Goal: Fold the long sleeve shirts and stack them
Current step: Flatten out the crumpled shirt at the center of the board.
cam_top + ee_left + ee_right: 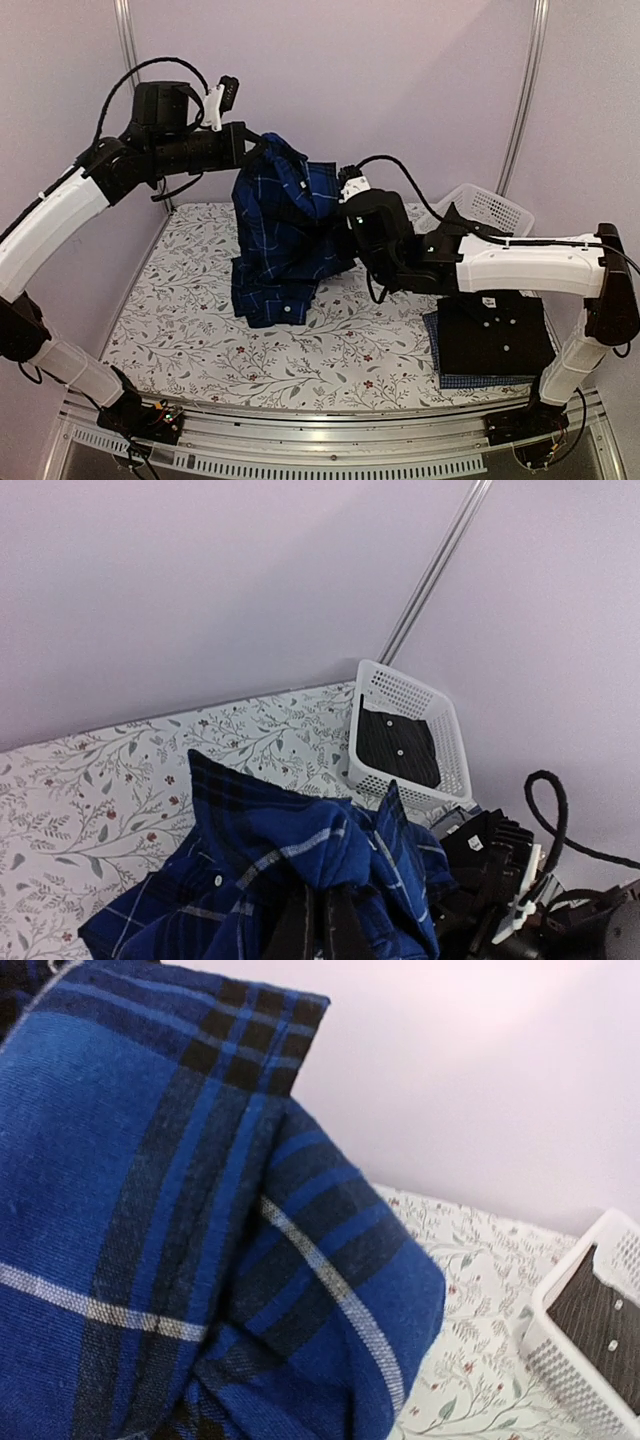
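top external: raised left tool [252,150] pinches plaid shirt [285,240].

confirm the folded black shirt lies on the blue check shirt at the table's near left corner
No: the black shirt lies on the blue check shirt at the table's near right corner, not the left. The top external view shows it.

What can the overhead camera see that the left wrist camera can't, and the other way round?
Only the overhead view shows the folded black shirt stacked on a blue check shirt. The left wrist view shows more of a dark buttoned garment lying inside the white basket. Both show the blue plaid shirt, the basket and the flowered table.
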Controlling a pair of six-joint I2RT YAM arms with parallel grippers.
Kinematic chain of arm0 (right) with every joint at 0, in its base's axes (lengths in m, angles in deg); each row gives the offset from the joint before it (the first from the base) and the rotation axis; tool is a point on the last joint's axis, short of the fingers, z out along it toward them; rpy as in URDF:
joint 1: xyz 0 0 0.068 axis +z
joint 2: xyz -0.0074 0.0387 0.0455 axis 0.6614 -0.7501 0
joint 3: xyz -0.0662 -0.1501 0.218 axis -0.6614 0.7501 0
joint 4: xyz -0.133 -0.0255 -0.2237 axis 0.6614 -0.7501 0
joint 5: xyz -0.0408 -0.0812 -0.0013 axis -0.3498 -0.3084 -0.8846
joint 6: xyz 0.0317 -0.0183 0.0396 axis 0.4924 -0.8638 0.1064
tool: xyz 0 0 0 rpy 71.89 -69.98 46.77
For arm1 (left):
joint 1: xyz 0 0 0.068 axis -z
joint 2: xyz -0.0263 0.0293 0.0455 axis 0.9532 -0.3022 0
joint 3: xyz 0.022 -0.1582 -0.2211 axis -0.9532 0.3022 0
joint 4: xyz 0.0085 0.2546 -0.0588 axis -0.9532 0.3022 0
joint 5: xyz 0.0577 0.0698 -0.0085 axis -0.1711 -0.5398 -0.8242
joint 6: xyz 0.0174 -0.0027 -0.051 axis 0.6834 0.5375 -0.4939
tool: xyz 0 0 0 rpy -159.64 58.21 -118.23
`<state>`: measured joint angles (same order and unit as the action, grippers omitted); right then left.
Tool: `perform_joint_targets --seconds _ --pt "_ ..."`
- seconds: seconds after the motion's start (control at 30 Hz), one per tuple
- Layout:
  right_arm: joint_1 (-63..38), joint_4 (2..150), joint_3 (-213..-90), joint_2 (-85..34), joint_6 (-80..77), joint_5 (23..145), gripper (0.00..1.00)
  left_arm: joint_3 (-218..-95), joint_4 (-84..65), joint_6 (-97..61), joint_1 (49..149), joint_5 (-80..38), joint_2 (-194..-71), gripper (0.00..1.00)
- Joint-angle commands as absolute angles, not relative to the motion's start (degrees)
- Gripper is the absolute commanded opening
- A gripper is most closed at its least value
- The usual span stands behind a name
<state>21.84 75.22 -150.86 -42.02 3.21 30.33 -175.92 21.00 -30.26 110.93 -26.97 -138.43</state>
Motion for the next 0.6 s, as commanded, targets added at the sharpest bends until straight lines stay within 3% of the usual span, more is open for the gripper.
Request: perform_joint_targets --seconds 0.0,0.2,0.57 --pt "21.66 80.11 -156.37 -35.15 -16.19 29.91 0.0 -182.73 20.08 -22.66 110.03 -29.11 -135.63 0.0" --pt "21.7 77.01 -167.54 -30.65 -27.66 38.72 0.0 -193.31 18.92 -16.78 110.24 -27.72 -134.43 0.0" --pt "21.52 64.0 -189.28 -33.22 -29.01 51.87 0.0 -200.65 12.32 -13.76 110.17 -25.25 -132.42 0.0"
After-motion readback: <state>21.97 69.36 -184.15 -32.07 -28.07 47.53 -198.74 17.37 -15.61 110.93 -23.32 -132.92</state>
